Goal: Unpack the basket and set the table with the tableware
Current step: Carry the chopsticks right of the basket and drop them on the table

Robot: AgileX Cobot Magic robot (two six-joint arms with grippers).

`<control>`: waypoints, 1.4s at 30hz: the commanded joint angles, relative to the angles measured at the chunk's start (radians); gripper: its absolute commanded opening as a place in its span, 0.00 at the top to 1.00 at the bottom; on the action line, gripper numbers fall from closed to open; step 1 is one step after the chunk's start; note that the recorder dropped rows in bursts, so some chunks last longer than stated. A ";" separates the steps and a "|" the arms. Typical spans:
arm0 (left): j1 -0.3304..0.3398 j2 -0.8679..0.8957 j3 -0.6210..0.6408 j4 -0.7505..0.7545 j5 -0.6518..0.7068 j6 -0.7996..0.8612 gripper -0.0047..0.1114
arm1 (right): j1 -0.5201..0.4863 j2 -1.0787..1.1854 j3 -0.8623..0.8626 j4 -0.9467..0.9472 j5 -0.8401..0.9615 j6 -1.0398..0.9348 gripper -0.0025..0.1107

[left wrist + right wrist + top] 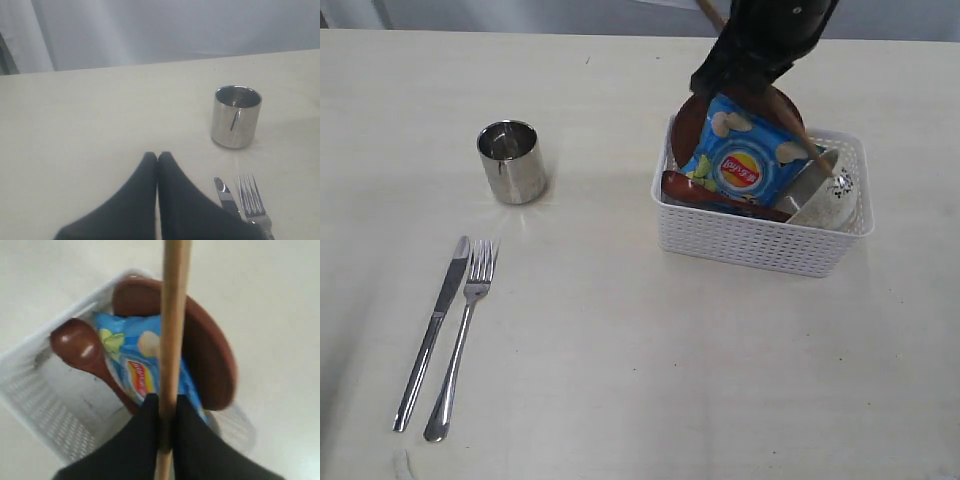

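Right wrist view is showing the right claw [166, 402] grasping wooden chopsticks [175, 300] above the basket [40, 400], brown plate [212, 360] and chip bag [132, 357] lying beneath it; the left claw [157, 157] is sitting clenched, empty.

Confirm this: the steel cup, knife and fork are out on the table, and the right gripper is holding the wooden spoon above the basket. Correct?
Not quite. The right gripper is shut on the chopsticks, not the wooden spoon, which lies in the basket beside the chip bag, as the right wrist view shows. The cup, knife and fork are out on the table.
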 commanded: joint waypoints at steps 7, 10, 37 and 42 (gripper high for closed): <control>-0.006 -0.002 0.002 -0.002 -0.008 -0.004 0.96 | -0.430 -0.104 0.129 0.007 0.139 0.208 0.98; -0.006 -0.002 0.002 -0.002 -0.008 -0.004 0.96 | -0.544 -0.102 0.279 0.040 0.075 0.198 0.98; -0.006 -0.002 0.002 -0.002 -0.008 -0.004 0.96 | -0.577 0.156 0.305 0.080 -0.089 0.196 0.62; -0.006 -0.002 0.002 -0.002 -0.008 -0.004 0.96 | -0.575 0.104 0.241 0.086 -0.037 0.178 0.62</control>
